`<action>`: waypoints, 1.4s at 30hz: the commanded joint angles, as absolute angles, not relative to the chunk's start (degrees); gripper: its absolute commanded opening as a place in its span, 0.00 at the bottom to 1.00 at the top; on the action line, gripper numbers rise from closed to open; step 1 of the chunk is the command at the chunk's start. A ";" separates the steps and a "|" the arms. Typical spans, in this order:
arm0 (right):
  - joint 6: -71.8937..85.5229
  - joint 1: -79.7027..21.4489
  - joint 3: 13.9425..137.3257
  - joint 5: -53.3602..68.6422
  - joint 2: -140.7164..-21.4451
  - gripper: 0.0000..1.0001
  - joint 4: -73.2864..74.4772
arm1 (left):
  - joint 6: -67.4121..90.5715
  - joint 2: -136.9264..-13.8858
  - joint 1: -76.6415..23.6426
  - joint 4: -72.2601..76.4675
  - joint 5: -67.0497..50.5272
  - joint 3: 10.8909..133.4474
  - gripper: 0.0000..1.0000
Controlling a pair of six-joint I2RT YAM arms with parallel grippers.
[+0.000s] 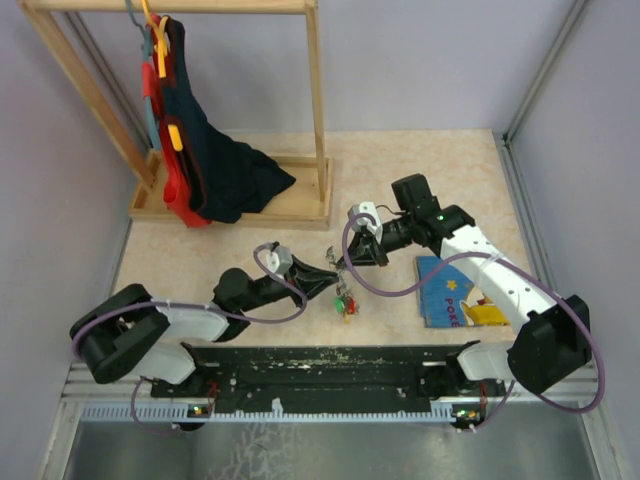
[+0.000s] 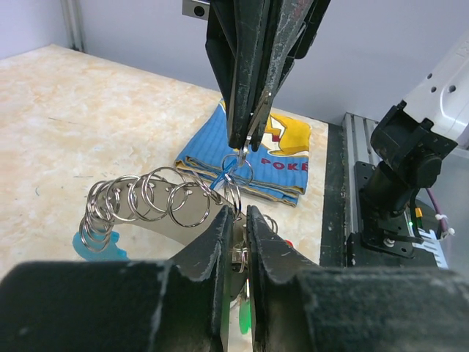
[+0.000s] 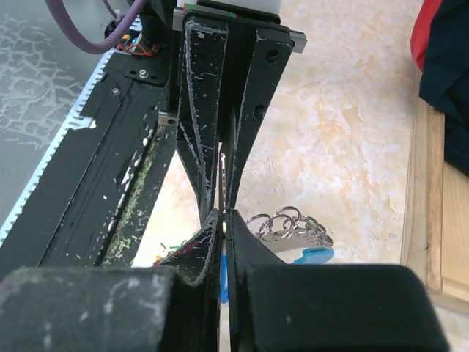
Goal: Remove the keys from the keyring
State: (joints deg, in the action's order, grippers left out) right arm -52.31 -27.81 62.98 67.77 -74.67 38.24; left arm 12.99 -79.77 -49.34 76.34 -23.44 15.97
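The keyring (image 2: 150, 199) is a chain of silvery rings on a grey strap with a light-blue patch (image 2: 94, 246), held in the air between both grippers. My left gripper (image 2: 239, 213) is shut on a small ring of it, and a green key (image 2: 245, 315) hangs below the fingers. My right gripper (image 2: 245, 147) comes in from above, shut on a small ring that carries a blue key (image 2: 220, 179). In the right wrist view the right gripper (image 3: 222, 213) meets the left gripper's fingers (image 3: 198, 110) tip to tip, with the ring chain (image 3: 289, 222) beside them. Red and green keys (image 1: 346, 302) dangle under the grippers.
A folded blue cloth with a printed picture lies on the table to the right, under the right arm. A wooden rack (image 1: 318, 120) with dark and red clothes (image 1: 215, 170) stands at the back left. The black base rail (image 1: 330, 365) runs along the near edge.
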 commanded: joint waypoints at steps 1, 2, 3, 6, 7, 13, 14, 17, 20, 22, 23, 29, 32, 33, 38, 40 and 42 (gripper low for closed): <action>-52.29 -27.32 63.46 72.24 -74.03 0.00 34.72 | 11.95 -79.93 -49.97 80.45 -20.61 15.38 0.18; -52.21 -27.33 63.41 72.18 -74.08 0.00 34.64 | 12.03 -80.04 -50.06 80.62 -20.62 15.38 0.17; -52.21 -27.33 63.37 72.15 -74.09 0.00 34.56 | 12.09 -80.11 -50.02 80.72 -20.59 15.36 0.17; -52.08 -27.29 63.29 72.14 -74.17 0.00 34.43 | 12.12 -80.40 -50.13 81.10 -20.72 15.38 0.13; -52.05 -27.33 63.28 72.09 -74.22 0.00 34.38 | 11.98 -80.48 -50.18 81.20 -20.88 15.34 0.10; -53.32 -27.34 63.53 70.47 -74.03 0.00 35.32 | 9.84 -78.26 -50.12 76.87 -22.08 15.74 0.00; -53.70 -27.27 63.66 70.05 -74.01 0.00 35.64 | 8.98 -77.25 -50.10 74.33 -22.59 16.15 0.00; -54.43 -27.33 64.10 70.56 -73.79 0.00 36.63 | 5.21 -73.43 -50.06 61.80 -26.04 19.55 0.00; -55.19 -27.33 64.37 72.75 -73.74 0.00 37.44 | 1.31 -70.96 -50.08 45.53 -30.24 25.58 0.00; -55.28 -27.33 64.65 74.09 -73.67 0.00 37.76 | -1.30 -70.26 -50.02 34.50 -32.51 29.34 0.00; -55.35 -27.33 64.79 74.68 -73.58 0.00 37.93 | -2.27 -70.11 -49.97 30.57 -33.12 31.14 0.00; -55.37 -27.34 65.19 76.15 -73.06 0.00 38.40 | -4.45 -70.13 -49.44 12.98 -33.80 39.52 0.00; -55.36 -27.31 65.63 76.99 -72.96 0.00 38.87 | -3.91 -70.03 -48.31 7.67 -34.81 42.38 0.00; -55.34 -27.25 65.72 77.28 -72.95 0.00 38.99 | -3.64 -70.02 -47.87 6.66 -35.15 43.16 0.00; -57.12 -26.90 66.22 77.42 -72.71 0.00 40.68 | -2.20 -69.36 -45.64 4.80 -37.43 44.43 0.00; -57.55 -26.41 66.40 77.28 -72.58 0.00 41.15 | -1.59 -69.10 -44.73 4.56 -38.76 44.64 0.00; -58.78 -26.16 66.60 77.00 -72.36 0.00 42.08 | -0.75 -69.08 -43.70 4.01 -40.07 44.98 0.00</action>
State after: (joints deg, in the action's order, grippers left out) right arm -55.66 -26.92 63.00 71.29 -74.67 41.87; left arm -2.13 -69.95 -45.65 8.49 -36.60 43.42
